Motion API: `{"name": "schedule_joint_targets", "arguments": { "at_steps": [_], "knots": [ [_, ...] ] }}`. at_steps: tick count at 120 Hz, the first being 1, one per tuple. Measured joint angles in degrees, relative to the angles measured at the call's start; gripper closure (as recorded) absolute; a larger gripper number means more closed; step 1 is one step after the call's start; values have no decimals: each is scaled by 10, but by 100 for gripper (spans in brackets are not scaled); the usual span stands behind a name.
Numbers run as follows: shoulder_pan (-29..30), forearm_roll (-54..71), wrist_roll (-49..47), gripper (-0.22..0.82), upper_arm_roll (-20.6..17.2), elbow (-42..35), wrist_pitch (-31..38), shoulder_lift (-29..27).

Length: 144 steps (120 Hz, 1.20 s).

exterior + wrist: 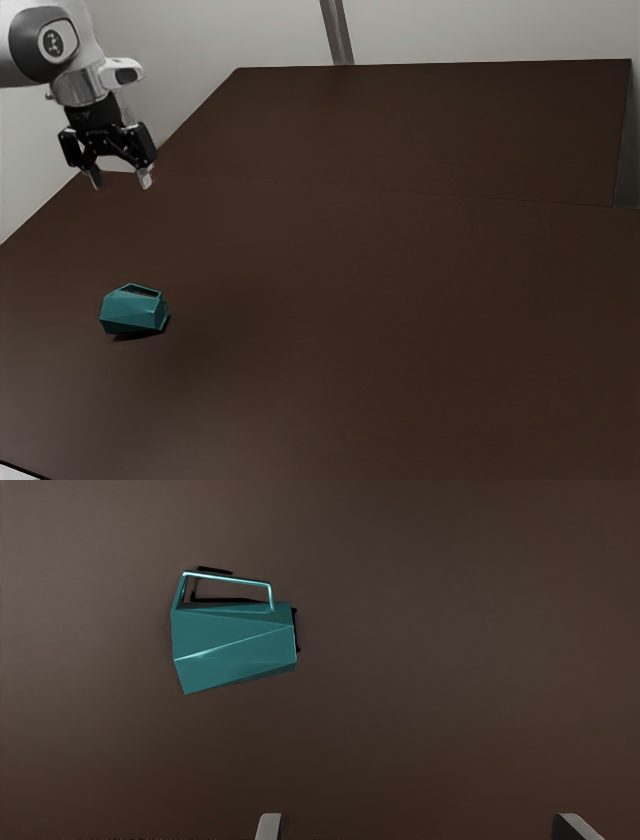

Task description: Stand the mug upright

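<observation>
At the exterior view's left, the black claw [120, 182] hangs released above a brown table [400, 320], its 2 fingers [268, 827] spread. Slightly further right and nearer the camera, 1 teal mug [134, 312] lies on its side on the table, untouched.

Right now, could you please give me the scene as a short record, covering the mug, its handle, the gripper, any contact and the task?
mug: teal, faceted, lying on its side on the table
handle: angular loop, nothing through it
gripper: open, raised above the table, fingers apart
contact: none between gripper and mug
task: mug not yet upright
</observation>
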Motion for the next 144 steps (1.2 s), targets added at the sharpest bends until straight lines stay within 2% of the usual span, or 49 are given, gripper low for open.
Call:
{"name": "schedule_joint_targets", "arguments": {
  "at_steps": [28, 77, 103, 144],
  "knots": [
    [107, -38, 43, 2, 5, -38, 45, -8],
    [244, -167, 184, 2, 15, -131, 110, -6],
    [284, -248, 274, 2, 19, -172, 142, 6],
    [329, -359, 431, 2, 30, -216, 174, 59]
  ]
}}
